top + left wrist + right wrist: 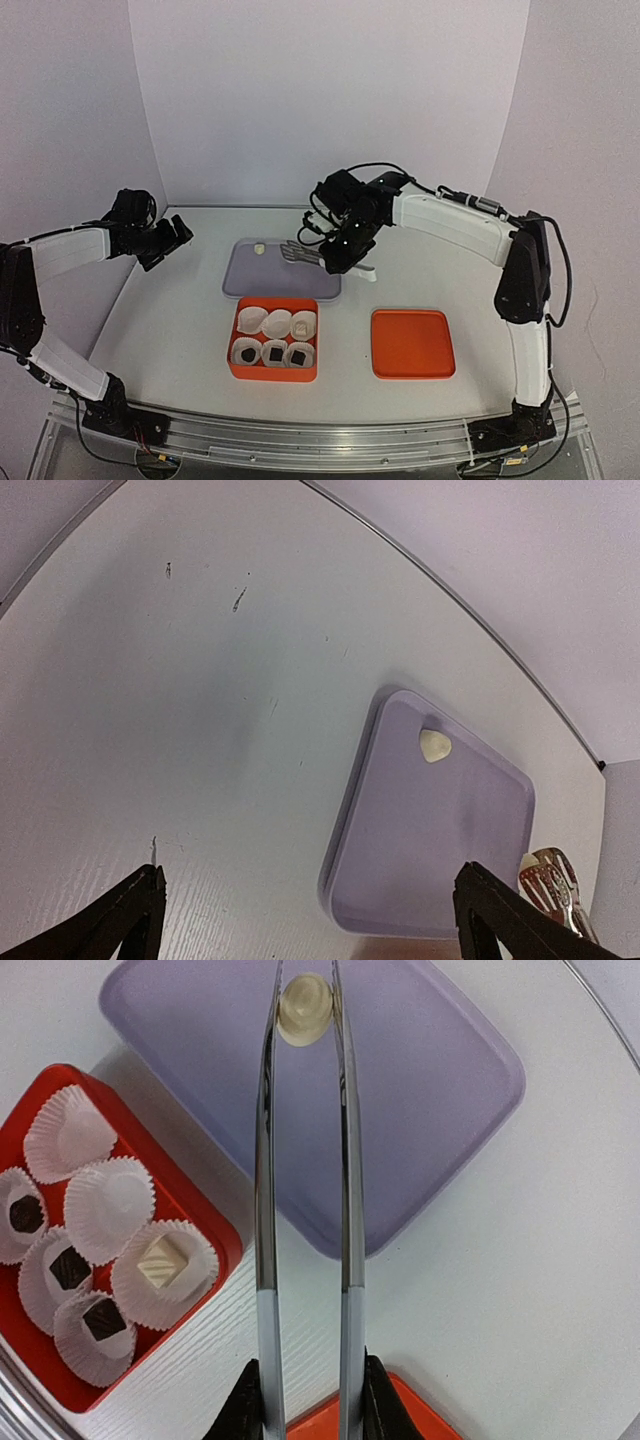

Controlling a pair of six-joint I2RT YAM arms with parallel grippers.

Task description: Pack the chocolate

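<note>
My right gripper [305, 1400] is shut on metal tongs [265, 1210], and their tips pinch a cream-white chocolate [304, 1007] above the purple tray [430, 1090]. In the top view this gripper [345, 250] hovers over the tray's right end [325, 285]. A second white chocolate [259, 247] lies on the tray's far left; it also shows in the left wrist view [435, 745]. The red box [274, 378] holds paper cups: three dark chocolates [70, 1267] in one row, one white chocolate [160, 1260] and two empty cups [110, 1195] in the other. My left gripper [175, 235] is open and empty.
An orange lid [412, 343] lies flat to the right of the red box. Flat white backdrop walls ring the table behind the tray. The left arm hangs over the table's far left, away from the tray.
</note>
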